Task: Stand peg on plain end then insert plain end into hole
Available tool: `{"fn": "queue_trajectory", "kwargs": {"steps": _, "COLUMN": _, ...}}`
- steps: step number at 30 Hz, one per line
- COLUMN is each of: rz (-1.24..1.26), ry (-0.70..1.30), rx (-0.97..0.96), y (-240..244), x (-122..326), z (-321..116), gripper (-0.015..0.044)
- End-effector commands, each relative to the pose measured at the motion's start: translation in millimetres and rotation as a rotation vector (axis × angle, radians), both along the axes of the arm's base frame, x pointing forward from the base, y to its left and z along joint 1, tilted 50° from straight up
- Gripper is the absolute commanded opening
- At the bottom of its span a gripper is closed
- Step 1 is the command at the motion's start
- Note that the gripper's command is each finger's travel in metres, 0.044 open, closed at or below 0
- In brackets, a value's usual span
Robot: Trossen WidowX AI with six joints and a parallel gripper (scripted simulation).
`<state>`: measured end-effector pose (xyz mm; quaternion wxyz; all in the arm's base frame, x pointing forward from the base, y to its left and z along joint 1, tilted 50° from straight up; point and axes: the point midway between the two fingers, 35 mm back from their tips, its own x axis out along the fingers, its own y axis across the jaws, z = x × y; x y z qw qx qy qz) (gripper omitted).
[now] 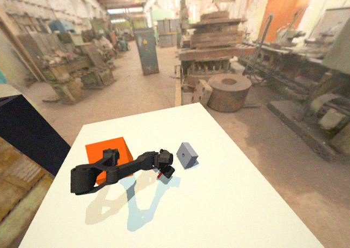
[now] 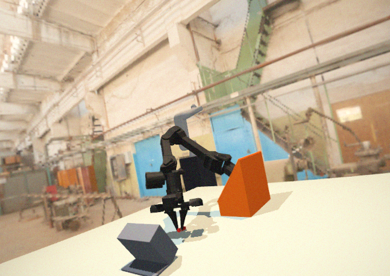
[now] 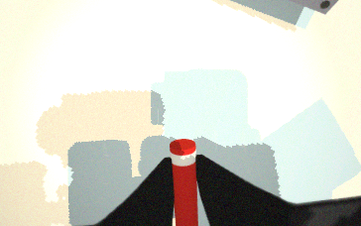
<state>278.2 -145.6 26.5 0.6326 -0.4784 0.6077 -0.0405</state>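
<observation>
The red peg [image 1: 159,175] [image 2: 179,230] [image 3: 184,198] is held between the fingertips of my gripper [image 2: 180,226] [image 3: 182,163], which is shut on it just above the table. The peg lies roughly level across the fingers. Its white band [image 3: 183,158] and red end cap show just beyond the fingertips in the wrist view; its other end runs out of that view at the bottom. The grey sloped panel [image 1: 187,159] [image 2: 140,232] [image 3: 308,4] stands close by. Its dark hole [image 1: 183,155] [image 3: 324,5] shows in the top view and at the wrist view's top right; the exterior camera sees the panel's back.
An orange wedge-shaped block [image 1: 113,144] [image 2: 250,188] stands beside the arm's base, away from the panel. The panel has a flat grey foot [image 2: 133,266] on the table [image 1: 224,204] [image 2: 331,228]. Shadows of the arm fall around the peg.
</observation>
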Motion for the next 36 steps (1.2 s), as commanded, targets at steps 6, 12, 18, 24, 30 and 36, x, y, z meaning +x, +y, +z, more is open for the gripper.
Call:
{"fn": "queue_trajectory", "kwargs": {"steps": 6, "rz": 0.055, "ry": -0.037, "rx": 0.042, "y": 1.4, "x": -5.2, "z": 3.6, "gripper": 0.0051}}
{"fn": "queue_trajectory", "kwargs": {"steps": 12, "rz": 0.089, "ry": -0.065, "rx": 0.070, "y": 2.3, "x": -7.8, "z": 6.5, "gripper": 0.0051}}
{"fn": "queue_trajectory", "kwargs": {"steps": 18, "rz": 0.123, "ry": -0.093, "rx": 0.098, "y": 2.9, "x": -10.6, "z": 9.3, "gripper": 0.0051}}
{"fn": "queue_trajectory", "kwargs": {"steps": 24, "rz": 0.157, "ry": -0.121, "rx": 0.125, "y": 3.4, "x": -13.4, "z": 12.1, "gripper": 0.0051}}
{"fn": "queue_trajectory", "kwargs": {"steps": 30, "rz": 0.192, "ry": -0.149, "rx": 0.153, "y": 3.7, "x": -16.4, "z": 14.8, "gripper": 0.0051}}
{"fn": "queue_trajectory", "kwargs": {"steps": 36, "rz": 0.226, "ry": -0.177, "rx": 0.180, "y": 3.9, "x": -19.5, "z": 17.5, "gripper": 0.0051}}
